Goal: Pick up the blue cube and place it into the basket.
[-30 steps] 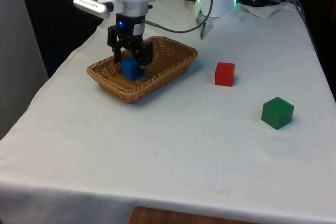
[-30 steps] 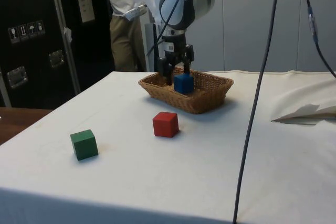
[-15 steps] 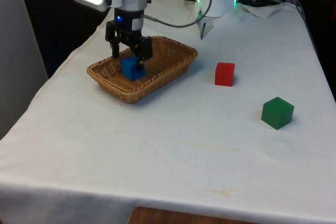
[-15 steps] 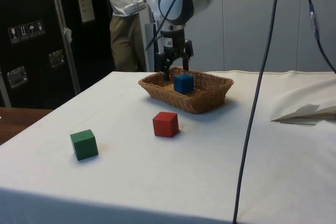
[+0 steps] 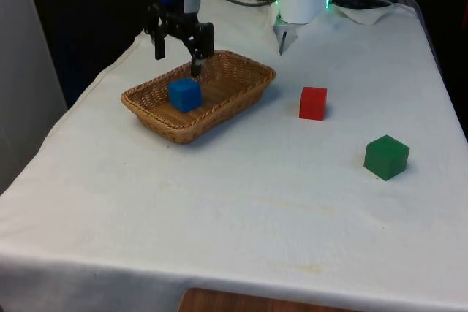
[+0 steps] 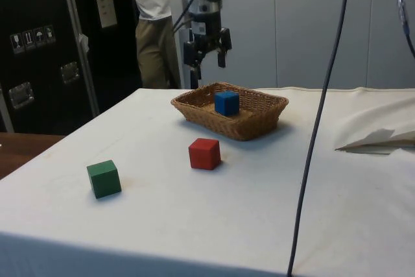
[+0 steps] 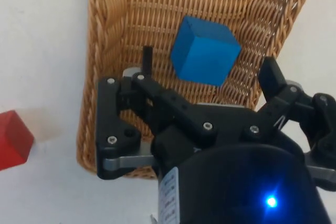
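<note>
The blue cube (image 5: 184, 95) (image 6: 226, 102) (image 7: 205, 51) rests inside the brown wicker basket (image 5: 241, 90) (image 6: 259, 120) (image 7: 110, 35), free of the fingers. My black gripper (image 5: 178, 62) (image 6: 207, 63) (image 7: 210, 66) hangs open well above the basket, over its far rim. Nothing sits between its two spread fingers, and the cube lies below the gap between them in the wrist view.
A red cube (image 5: 313, 103) (image 6: 204, 153) (image 7: 13, 140) stands on the white cloth beside the basket, toward the front view's right. A green cube (image 5: 386, 156) (image 6: 104, 178) lies farther right and nearer. A person (image 6: 150, 24) stands behind the table. A cable (image 6: 318, 128) hangs across the side view.
The gripper has risen straight up out of the basket with its fingers apart, leaving the blue cube lying on the basket floor. The cube has not moved.
</note>
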Available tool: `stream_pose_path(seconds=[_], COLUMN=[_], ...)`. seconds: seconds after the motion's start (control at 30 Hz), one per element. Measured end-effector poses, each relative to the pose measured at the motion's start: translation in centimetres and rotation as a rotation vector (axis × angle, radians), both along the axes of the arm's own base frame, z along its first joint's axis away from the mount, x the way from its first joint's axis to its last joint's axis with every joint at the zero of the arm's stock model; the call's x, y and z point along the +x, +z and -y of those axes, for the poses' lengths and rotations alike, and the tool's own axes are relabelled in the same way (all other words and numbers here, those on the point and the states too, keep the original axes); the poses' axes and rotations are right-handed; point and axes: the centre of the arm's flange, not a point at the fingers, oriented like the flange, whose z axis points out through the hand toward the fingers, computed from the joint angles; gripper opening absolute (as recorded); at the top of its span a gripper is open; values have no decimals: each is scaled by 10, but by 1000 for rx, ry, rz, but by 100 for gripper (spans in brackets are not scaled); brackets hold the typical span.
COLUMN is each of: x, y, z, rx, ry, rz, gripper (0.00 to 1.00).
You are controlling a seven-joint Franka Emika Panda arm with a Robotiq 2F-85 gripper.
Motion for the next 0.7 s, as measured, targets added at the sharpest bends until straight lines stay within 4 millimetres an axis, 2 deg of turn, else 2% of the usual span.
stream_pose_path(seconds=[0.7], x=[15], y=[66], z=[-17], rx=[-1], ry=[86], rz=[9], gripper=[100])
